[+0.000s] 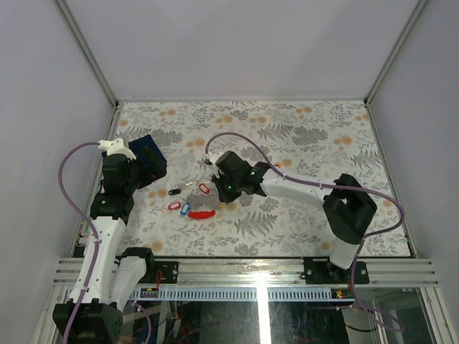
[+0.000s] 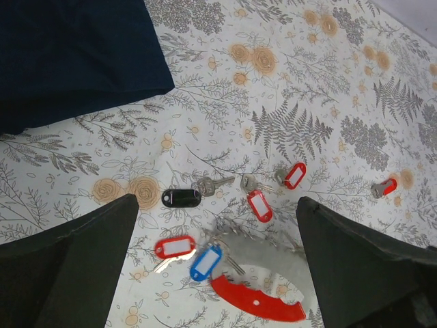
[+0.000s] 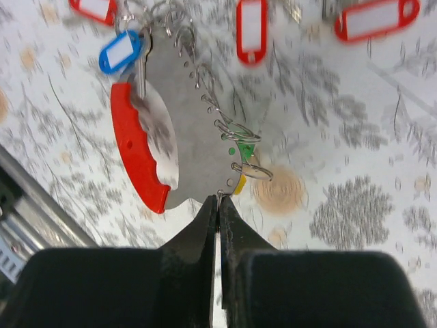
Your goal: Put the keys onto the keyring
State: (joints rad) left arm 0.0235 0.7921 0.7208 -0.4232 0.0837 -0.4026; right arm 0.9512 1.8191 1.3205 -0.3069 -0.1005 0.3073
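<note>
Right gripper [image 3: 218,205]: jaws together, tips at the near corner of the keyring [image 3: 184,102]. I cannot tell whether they pinch its thin wire or only touch it.

From the tips the grey fob [image 3: 194,130] runs toward 11 o'clock, with the red strap [image 3: 136,143] along its 9 o'clock side.

Green tag [image 3: 247,149] and yellow tag [image 3: 238,183] sit at 1 o'clock of the tips, in the small rings on the fob edge. I judge those two on.

Blue tag [image 3: 119,51] lies at the fob's far end, touching it; whether it is threaded is unclear.

Left gripper [image 2: 215,205]: jaws wide apart, empty, above the table [image 2: 307,82].

Loose keys [image 2: 212,183] lie beyond the fob: black tag [image 2: 181,198] at 10 o'clock, four red tags [image 2: 259,205] spread from 8 to 2 o'clock. Those are not yet done.

Dark blue box [image 2: 68,55] is farthest, at 11 o'clock.
</note>
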